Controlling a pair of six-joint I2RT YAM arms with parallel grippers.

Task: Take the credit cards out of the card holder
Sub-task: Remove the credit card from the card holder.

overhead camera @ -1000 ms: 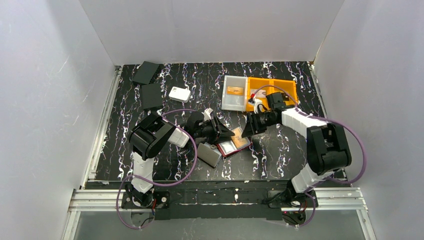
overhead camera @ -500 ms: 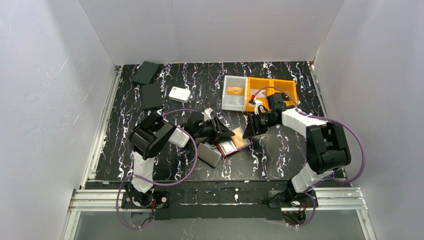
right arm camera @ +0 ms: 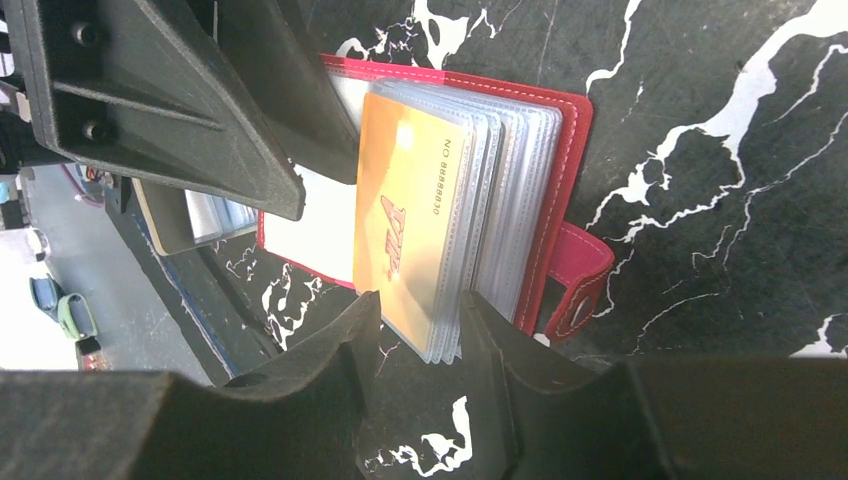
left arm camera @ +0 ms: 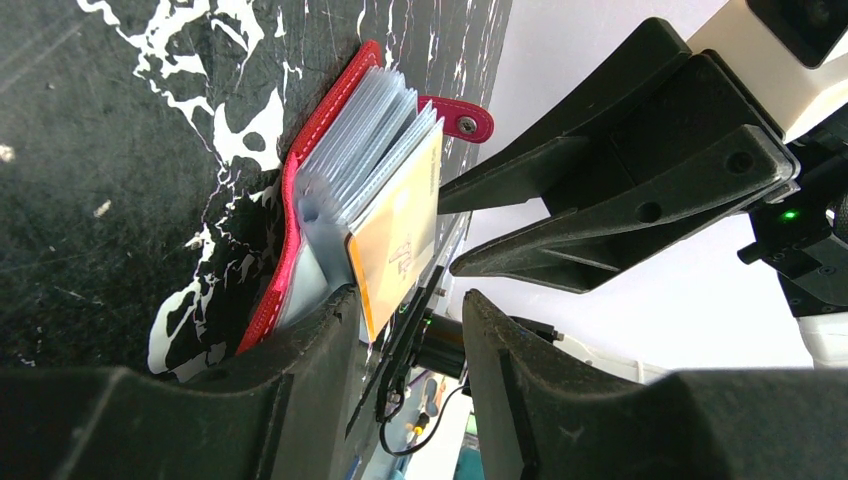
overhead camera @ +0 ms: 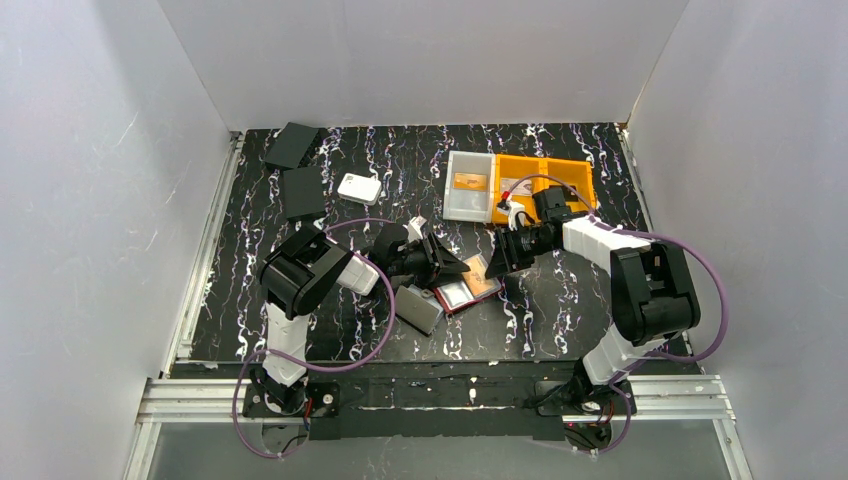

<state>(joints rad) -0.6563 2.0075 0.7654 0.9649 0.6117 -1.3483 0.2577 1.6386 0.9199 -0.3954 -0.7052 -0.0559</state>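
Observation:
The dark red card holder lies open on the table between both grippers. In the right wrist view its clear sleeve pages stand fanned up, with an orange-gold credit card in the front sleeve. My right gripper has its jaws close together on the lower edge of those pages and that card. In the left wrist view the holder and orange card stand just above my left gripper. It is open, with one finger against the holder's cover. A silver-grey card shows in the holder's left side.
A flat grey case lies just left of the holder. A yellow bin and a clear tray holding an orange card stand at the back right. A white rounded box and two dark cases lie back left.
The right arm has shifted very slightly. The card holder and the left gripper stay where they were.

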